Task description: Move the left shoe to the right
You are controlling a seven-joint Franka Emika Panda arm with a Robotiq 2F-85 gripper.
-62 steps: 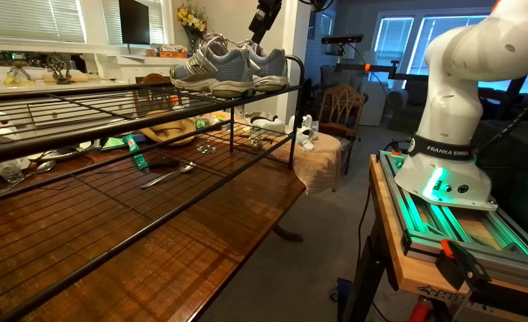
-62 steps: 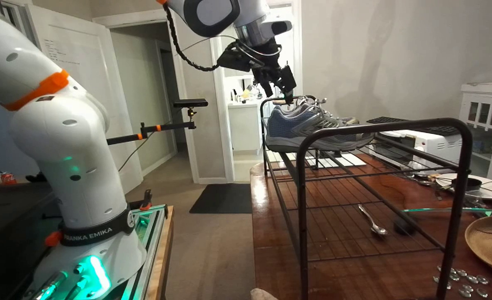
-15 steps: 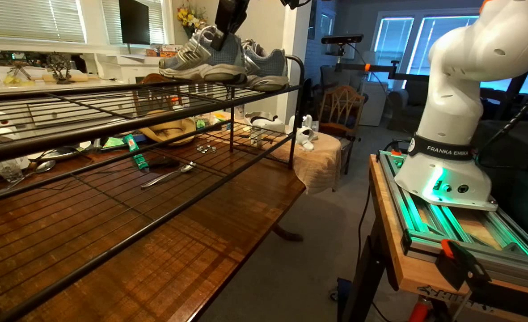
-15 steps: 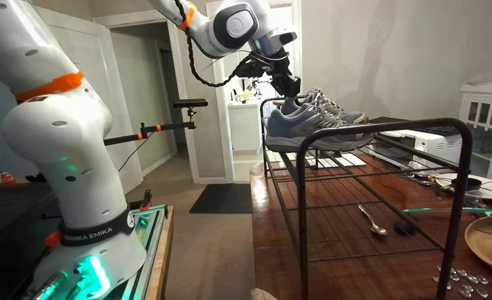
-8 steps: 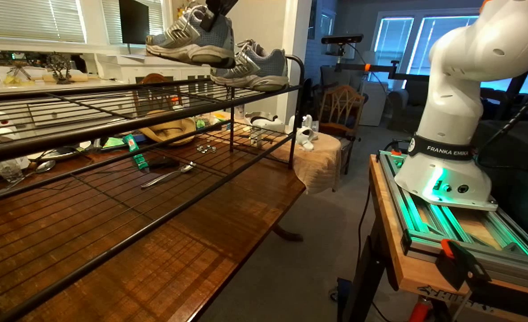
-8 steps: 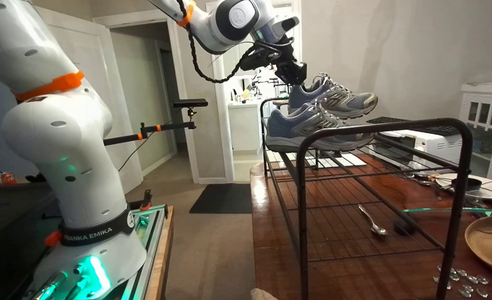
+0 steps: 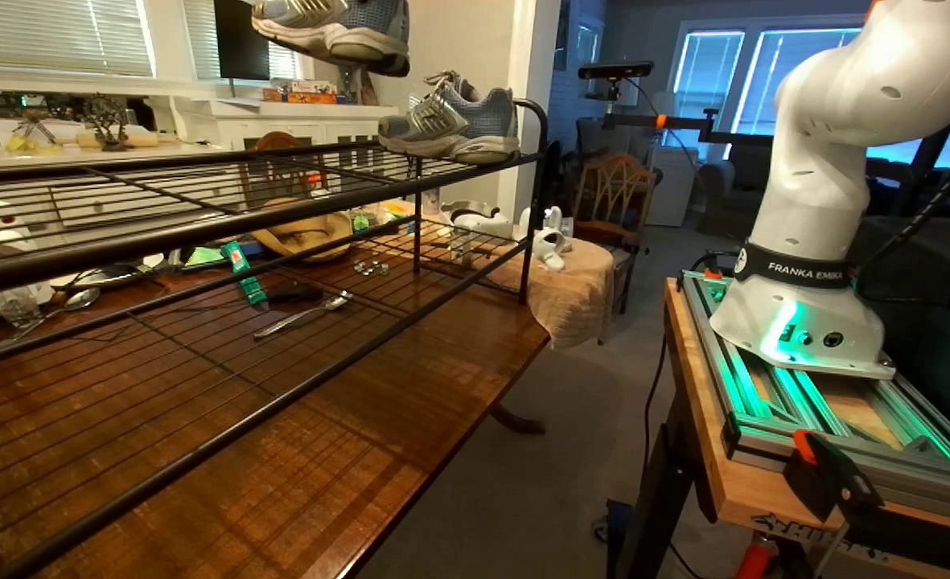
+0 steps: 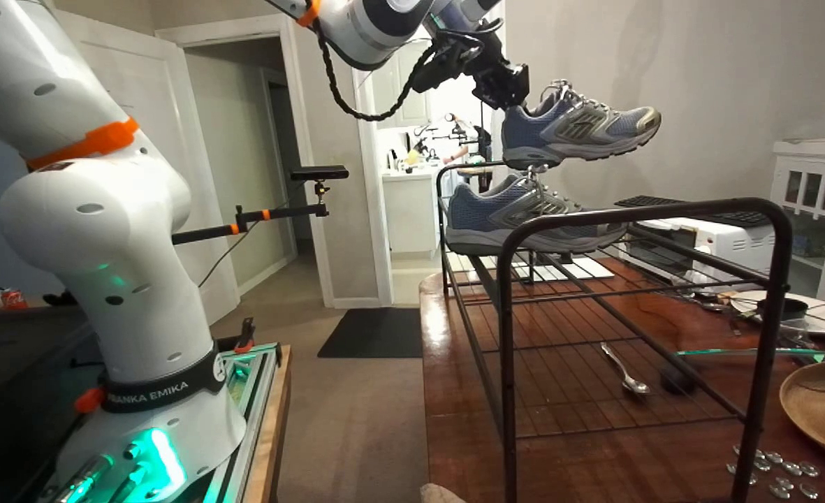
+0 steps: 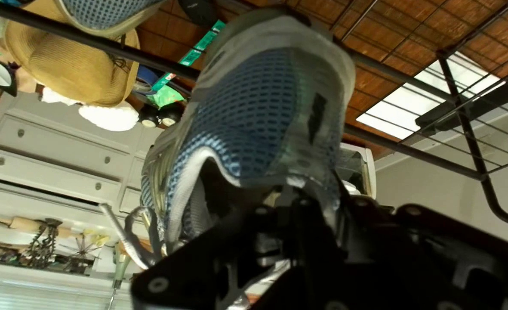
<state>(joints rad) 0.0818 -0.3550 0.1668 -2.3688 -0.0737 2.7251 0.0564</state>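
The left shoe (image 8: 583, 129), grey-blue with a white sole and pale laces, hangs in the air above the rack, its toe tipped slightly up. My gripper (image 8: 512, 101) is shut on the rim of its heel. In the wrist view, the gripper (image 9: 318, 204) pinches the heel collar of the left shoe (image 9: 245, 112), one finger inside the opening and one outside. An exterior view cuts off the top of the left shoe (image 7: 338, 36), and the gripper is out of frame there. The matching shoe (image 7: 458, 125) rests on the rack's upper shelf, below the lifted one.
The black wire rack (image 8: 663, 212) stands on a wooden table (image 7: 322, 498), its end hoops rising above the shelf. Beneath and around it lie a spoon (image 8: 636, 384), a straw hat (image 8: 824, 405) and clear glass pieces (image 8: 789, 467). A white oven (image 8: 730, 244) sits behind.
About a second ago the held shoe was low at the shelf beside its mate. It has risen well clear of it and swung outward, toe lifting. The other shoe stays put.
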